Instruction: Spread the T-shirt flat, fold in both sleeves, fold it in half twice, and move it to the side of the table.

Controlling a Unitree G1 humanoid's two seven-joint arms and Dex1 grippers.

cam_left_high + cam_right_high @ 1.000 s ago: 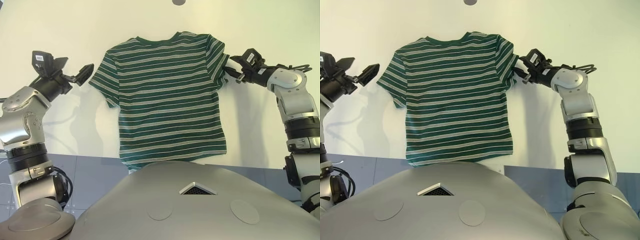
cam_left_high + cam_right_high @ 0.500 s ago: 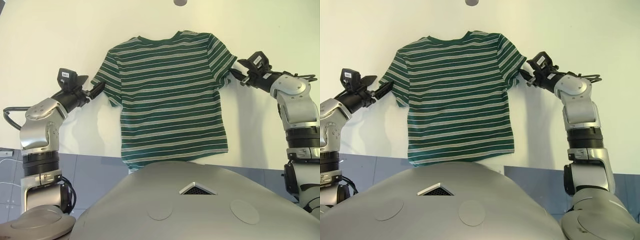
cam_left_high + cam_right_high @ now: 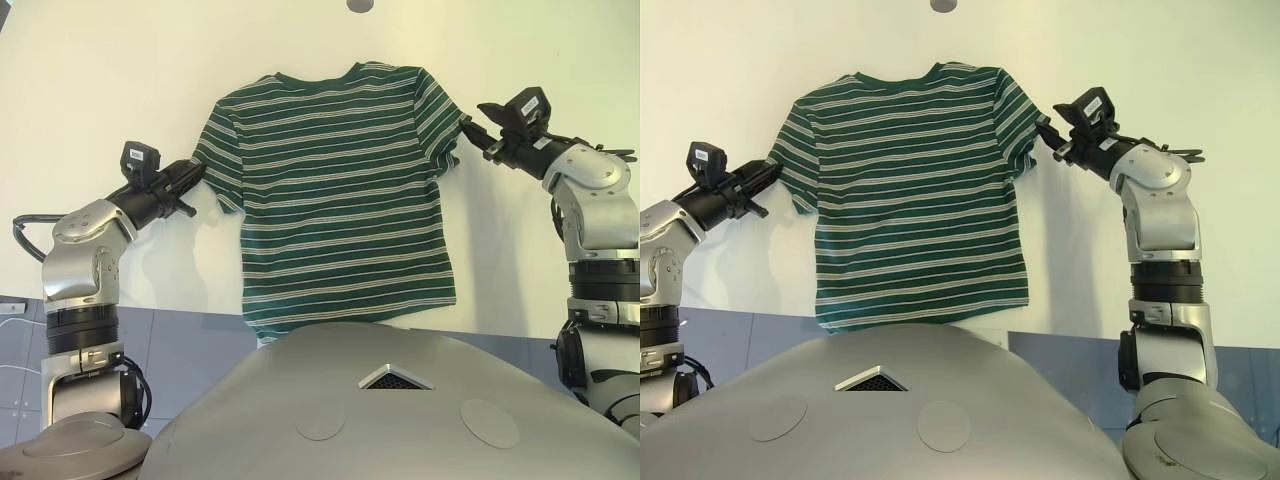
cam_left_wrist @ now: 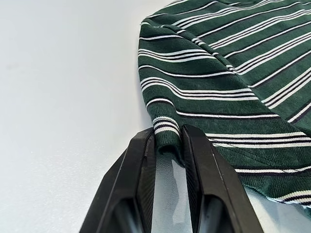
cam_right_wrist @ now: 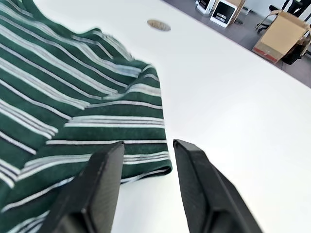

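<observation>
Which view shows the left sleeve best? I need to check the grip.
Left wrist view: the left sleeve is close up, its hem pinched in the left hand. The eye views show it small, the pinch hard to make out. The right wrist view faces the right sleeve.

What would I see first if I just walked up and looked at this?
A green striped T-shirt lies spread flat in the middle of the white table. The left gripper pinches the hem of the left sleeve, and the right gripper sits open at the edge of the right sleeve.
</observation>
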